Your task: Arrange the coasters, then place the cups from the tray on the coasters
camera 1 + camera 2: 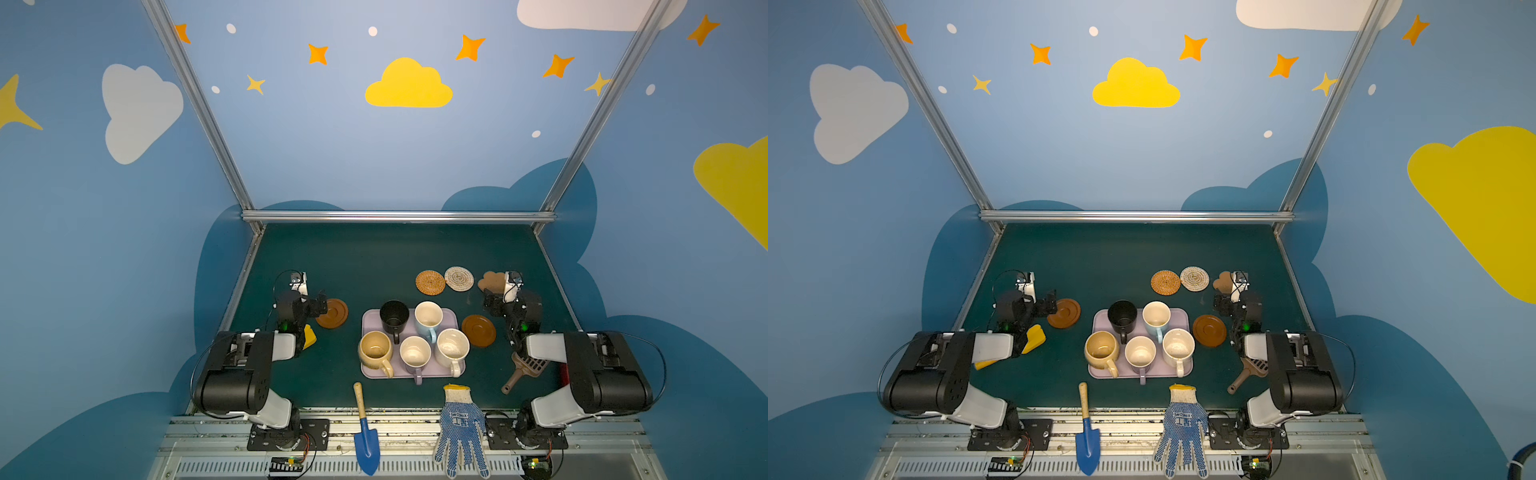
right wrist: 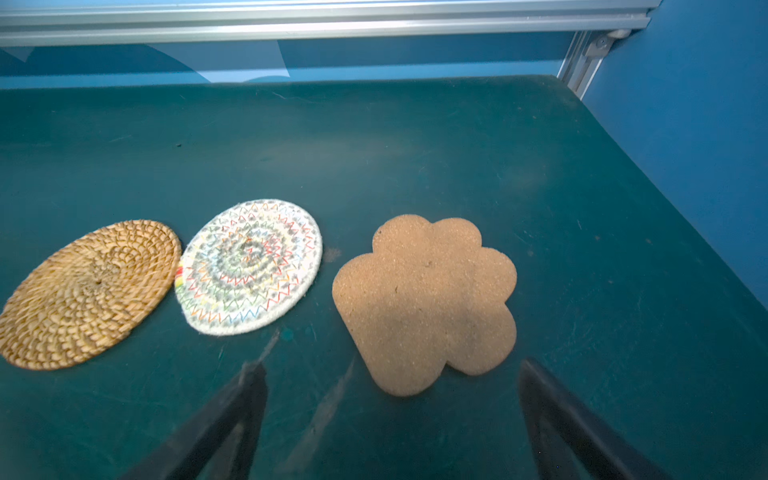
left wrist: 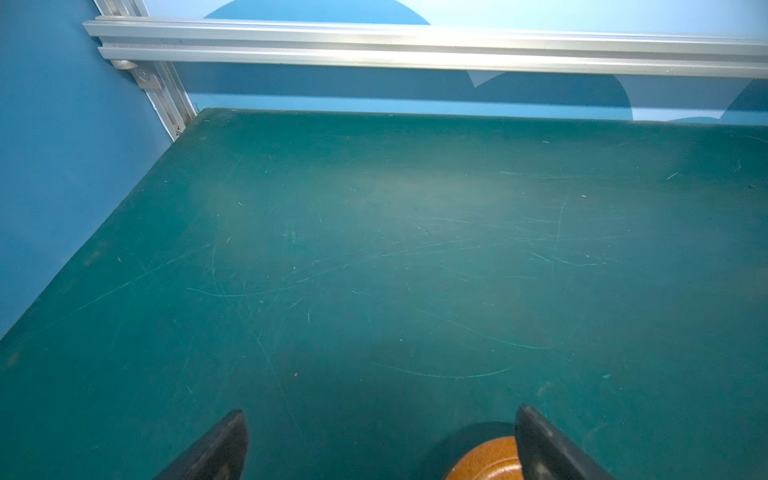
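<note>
Five cups stand on the lavender tray (image 1: 369, 321): black (image 1: 394, 316), light blue (image 1: 428, 318), tan-yellow (image 1: 375, 350), lavender (image 1: 414, 354) and cream-white (image 1: 452, 349). One dark-brown coaster (image 1: 334, 313) lies left of the tray, and another (image 1: 478, 330) lies to its right. Behind the tray lie the orange rattan (image 1: 430, 282), pale woven (image 2: 249, 266) and cloud-shaped (image 2: 424, 299) coasters. My left gripper (image 3: 380, 415) hangs open beside the left brown coaster (image 3: 486, 459), holding nothing. My right gripper (image 2: 390, 368) is open just short of the cloud coaster, touching nothing.
A blue trowel (image 1: 365, 432) and a dotted glove (image 1: 459, 428) lie at the front edge. A brown scoop (image 1: 525, 370) sits under the right arm and a yellow object (image 1: 309, 336) under the left arm. An aluminium rail (image 1: 399, 216) runs along the back.
</note>
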You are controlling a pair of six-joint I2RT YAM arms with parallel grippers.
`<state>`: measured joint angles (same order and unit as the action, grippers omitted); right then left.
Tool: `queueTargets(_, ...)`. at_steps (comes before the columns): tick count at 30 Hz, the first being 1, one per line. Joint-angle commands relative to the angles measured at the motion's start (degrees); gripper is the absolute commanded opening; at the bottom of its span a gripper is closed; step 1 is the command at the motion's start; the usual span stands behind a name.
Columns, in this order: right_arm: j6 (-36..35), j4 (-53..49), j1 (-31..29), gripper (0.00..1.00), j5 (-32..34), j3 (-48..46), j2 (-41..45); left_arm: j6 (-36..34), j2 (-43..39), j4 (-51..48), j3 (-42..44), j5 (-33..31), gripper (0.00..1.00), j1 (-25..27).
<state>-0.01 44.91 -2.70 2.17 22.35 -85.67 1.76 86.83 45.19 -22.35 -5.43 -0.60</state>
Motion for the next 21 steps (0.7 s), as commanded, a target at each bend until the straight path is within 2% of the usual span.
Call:
queueTargets(1, 0.5, -6.13, 0.32, 0.94, 0.77, 2.34, 4.87, -0.7, -5.44, -3.75, -0.14, -2.52, 0.99, 1.35)
queueTargets(3, 1.58, -11.72, 0.27, 0.94, 1.69, 3.8, 6.92, 0.52, -8.9, -11.4, -2.25, -5.96, 1.0, 2.2)
queueTargets(9, 5.72, -24.38, 0.23, 0.94, 2.61, 8.85, 13.18, 7.1, -15.72, -23.87, -5.83, -11.34, 0.99, 3.05)
queueTargets(12, 10.05, -30.04, 0.28, 0.94, 1.88, 11.75, 16.14, 13.14, -18.45, -31.15, -9.38, -12.28, 1.0, 3.08)
queueTargets(14, 14.96, -34.95, 0.34, 0.94, 1.04, 14.68, 17.15, 21.17, -19.71, -38.46, -12.53, -13.15, 1.0, 3.1)
queueTargets(15, 16.78, -38.43, 0.37, 0.94, -0.19, 16.7, 17.16, 23.8, -20.3, -41.72, -14.08, -11.56, 1.0, 3.06)
queueTargets(18, 16.31, -46.68, 0.39, 0.94, -6.63, 23.4, 16.0, 26.5, -20.9, -47.05, -18.09, -3.79, 1.0, 3.18)
queueTargets(21, 16.55, -50.0, 0.29, 0.94, -10.81, 26.95, 15.44, 29.56, -18.18, -61.56, -26.55, 3.93, 1.0, 3.33)
